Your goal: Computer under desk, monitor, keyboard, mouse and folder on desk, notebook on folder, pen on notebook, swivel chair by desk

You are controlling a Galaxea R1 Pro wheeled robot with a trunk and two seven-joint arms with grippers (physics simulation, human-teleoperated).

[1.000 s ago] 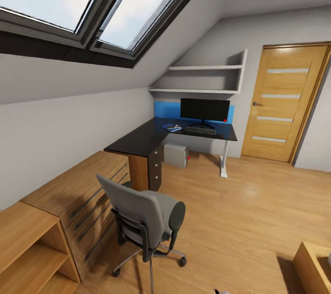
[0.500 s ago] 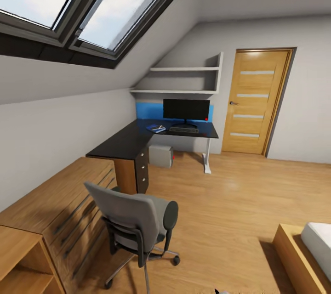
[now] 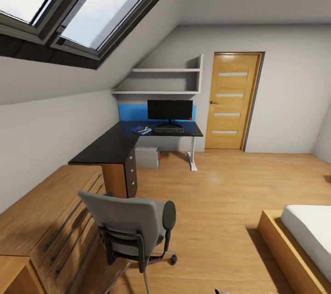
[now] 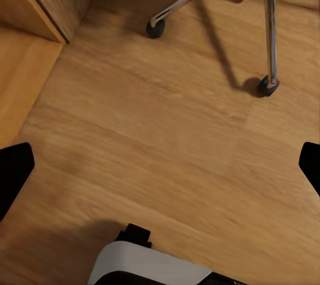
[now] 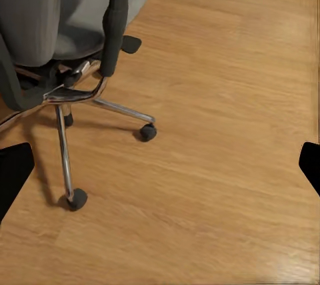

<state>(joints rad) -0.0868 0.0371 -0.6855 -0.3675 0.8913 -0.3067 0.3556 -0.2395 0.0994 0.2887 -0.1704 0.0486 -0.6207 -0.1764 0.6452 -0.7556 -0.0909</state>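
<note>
bedroom with sloped ceiling and dark-framed skylight (image 3: 87, 7) at upper left of the head view. swivel chair (image 3: 131, 227) close in the foreground, grey back toward the camera, standing on the wood floor (image 3: 220, 202) beside a light wooden dresser (image 3: 50, 220), well apart from the far end of the surface. l-shaped black surface (image 3: 105, 149) along the left wall and across the far corner, drawer unit under its near end. monitor (image 3: 169, 110) upright on the far stretch, in front of a blue wall panel (image 3: 131, 112); keyboard (image 3: 169, 130) flat just before the monitor's foot. blue folder (image 3: 140, 130) on the surface to the left of the keyboard, with a small dark and pale shape on top, too small to tell apart. computer (image 3: 147, 157) on the floor under the surface, next to the drawers. white shelves (image 3: 165, 81) above, wooden door (image 3: 231, 101) to the right, bed corner (image 3: 301, 239) at lower right. left end effector (image 4: 160, 171) spread wide over bare floor, black fingertips (image 4: 12, 173) at the frame edges, chair castors nearby. right end effector (image 5: 160, 171) likewise spread, nothing between its fingertips (image 5: 13, 168), chrome chair base (image 5: 80, 105) and castors in front.
</note>
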